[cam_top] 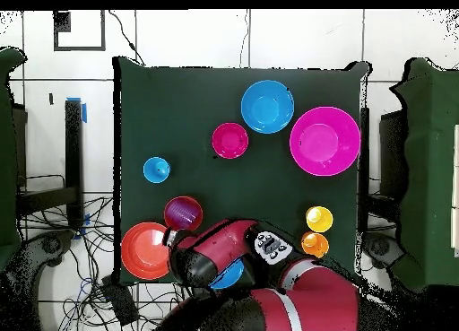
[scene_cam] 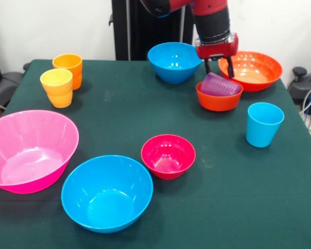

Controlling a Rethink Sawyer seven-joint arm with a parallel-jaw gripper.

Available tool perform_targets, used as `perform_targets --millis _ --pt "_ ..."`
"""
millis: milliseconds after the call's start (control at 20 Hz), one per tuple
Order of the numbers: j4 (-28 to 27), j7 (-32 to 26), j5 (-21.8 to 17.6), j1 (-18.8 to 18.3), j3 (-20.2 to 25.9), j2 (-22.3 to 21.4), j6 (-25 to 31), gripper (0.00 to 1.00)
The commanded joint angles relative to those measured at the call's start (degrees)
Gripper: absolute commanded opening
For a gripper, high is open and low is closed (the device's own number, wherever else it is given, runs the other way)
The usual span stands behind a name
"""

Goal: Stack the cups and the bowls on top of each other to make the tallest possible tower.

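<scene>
The translucent purple cup [scene_cam: 220,85] lies tilted inside the small orange-red bowl [scene_cam: 218,100], forming a low tower at the back right. My gripper [scene_cam: 219,69] hangs just above and behind the cup, open, with nothing between its fingers. In the overhead view the purple cup [cam_top: 183,213] shows beside the arm. The small magenta bowl [scene_cam: 168,156] sits alone mid-table. The light blue cup [scene_cam: 264,124] stands upright at the right. The yellow-orange cup [scene_cam: 57,87] and the orange cup [scene_cam: 68,69] stand together at the back left.
The wide orange-red bowl [scene_cam: 251,70] sits right behind the gripper, and a blue bowl [scene_cam: 174,61] stands to its left. The large pink bowl [scene_cam: 28,150] and a second blue bowl [scene_cam: 107,192] occupy the front left.
</scene>
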Motion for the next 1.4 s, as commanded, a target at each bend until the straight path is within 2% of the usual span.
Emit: perform_targets --millis 50,850,1400 --pt "-5.90 -1.18 -2.87 1.66 0.47 3.21 -3.29 1.00" --pt "-5.40 -0.94 -2.32 2.45 -0.27 2.82 -3.96 1.00" --pt "-5.82 -0.27 -1.77 3.84 -0.89 4.04 -5.41 1.00"
